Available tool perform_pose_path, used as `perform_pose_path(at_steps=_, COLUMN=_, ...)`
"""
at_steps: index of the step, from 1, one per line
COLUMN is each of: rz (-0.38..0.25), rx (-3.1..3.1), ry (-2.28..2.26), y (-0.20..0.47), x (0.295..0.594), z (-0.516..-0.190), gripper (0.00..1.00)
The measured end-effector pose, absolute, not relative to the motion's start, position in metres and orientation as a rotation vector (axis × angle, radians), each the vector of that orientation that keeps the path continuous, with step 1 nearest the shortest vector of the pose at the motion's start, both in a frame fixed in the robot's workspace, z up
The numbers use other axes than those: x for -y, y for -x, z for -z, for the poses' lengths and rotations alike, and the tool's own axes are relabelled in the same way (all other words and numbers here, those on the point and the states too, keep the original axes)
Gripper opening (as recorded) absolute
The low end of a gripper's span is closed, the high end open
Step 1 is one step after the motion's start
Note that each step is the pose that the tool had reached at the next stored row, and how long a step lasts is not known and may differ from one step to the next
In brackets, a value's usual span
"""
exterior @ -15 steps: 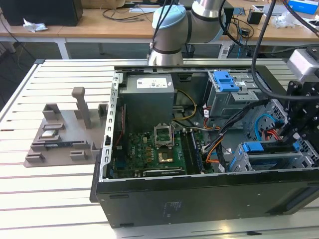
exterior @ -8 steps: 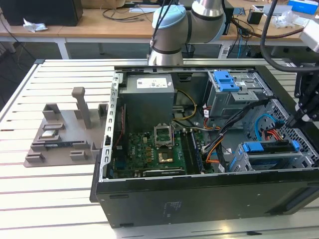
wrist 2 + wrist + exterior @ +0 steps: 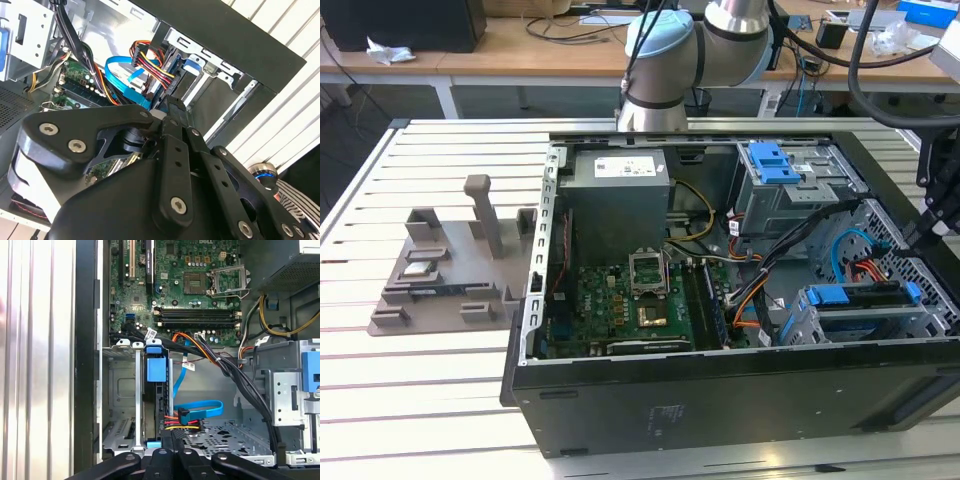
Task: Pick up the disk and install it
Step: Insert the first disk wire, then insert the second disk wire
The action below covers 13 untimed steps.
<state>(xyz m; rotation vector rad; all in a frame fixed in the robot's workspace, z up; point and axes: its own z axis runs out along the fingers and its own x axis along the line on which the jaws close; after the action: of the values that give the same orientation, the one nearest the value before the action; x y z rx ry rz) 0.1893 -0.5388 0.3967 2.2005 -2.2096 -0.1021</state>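
Disk [image 3: 154, 390], edged in a blue frame, stood on edge in the metal drive cage [image 3: 120, 390] of an open computer case [image 3: 720, 400], directly ahead of the tool [image 3: 172, 440] in the first wrist view. Coloured cables [image 3: 187, 417] plugged in just beside the tool's tip. The tool's fingers [image 3: 172, 125] looked pressed together and held nothing. Judging by its build, the disk was likely stiff, fairly heavy and shock-sensitive, best gripped by its plastic frame edges. The case lay on a slatted table [image 3: 440, 390].
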Motion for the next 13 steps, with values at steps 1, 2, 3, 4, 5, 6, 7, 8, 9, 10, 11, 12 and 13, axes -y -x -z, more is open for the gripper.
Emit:
perform_pose_path(at_steps=1, rz=0.102, rx=2.21, ry=-2.2, y=-0.1893, x=0.5388, z=-0.3967, gripper=0.11)
perform_pose_path(at_steps=2, rz=0.102, rx=2.21, ry=-2.201, y=-0.1893, x=0.5388, z=-0.3967, gripper=0.11)
perform_pose_path(at_steps=3, rz=0.102, rx=2.21, ry=-2.201, y=-0.1893, x=0.5388, z=-0.3967, gripper=0.11)
perform_pose_path(at_steps=4, rz=0.103, rx=2.21, ry=-2.201, y=-0.1893, x=0.5388, z=-0.3967, gripper=0.11)
perform_pose_path(at_steps=5, rz=0.103, rx=2.21, ry=-2.201, y=-0.1893, x=0.5388, z=-0.3967, gripper=0.11)
perform_pose_path(at_steps=6, rz=0.103, rx=2.21, ry=-2.201, y=-0.1893, x=0.5388, z=-0.3967, gripper=0.11)
perform_pose_path(at_steps=7, rz=0.103, rx=2.21, ry=-2.201, y=-0.1893, x=0.5388, z=-0.3967, gripper=0.11)
perform_pose_path(at_steps=8, rz=0.103, rx=2.21, ry=-2.201, y=-0.1893, x=0.5388, z=-0.3967, gripper=0.11)
perform_pose_path(at_steps=9, rz=0.103, rx=2.21, ry=-2.201, y=-0.1893, x=0.5388, z=-0.3967, gripper=0.11)
perform_pose_path(at_steps=10, rz=0.103, rx=2.21, ry=-2.201, y=-0.1893, x=0.5388, z=-0.3967, gripper=0.11)
perform_pose_path(at_steps=11, rz=0.103, rx=2.21, ry=-2.201, y=-0.1893, x=0.5388, z=-0.3967, gripper=0.17)
perform_pose_path(at_steps=12, rz=0.103, rx=2.21, ry=-2.201, y=-0.1893, x=0.5388, z=-0.3967, gripper=0.23)
perform_pose_path(at_steps=13, rz=0.103, rx=2.21, ry=-2.201, y=-0.1893, x=0.5388, z=-0.3967, gripper=0.3)
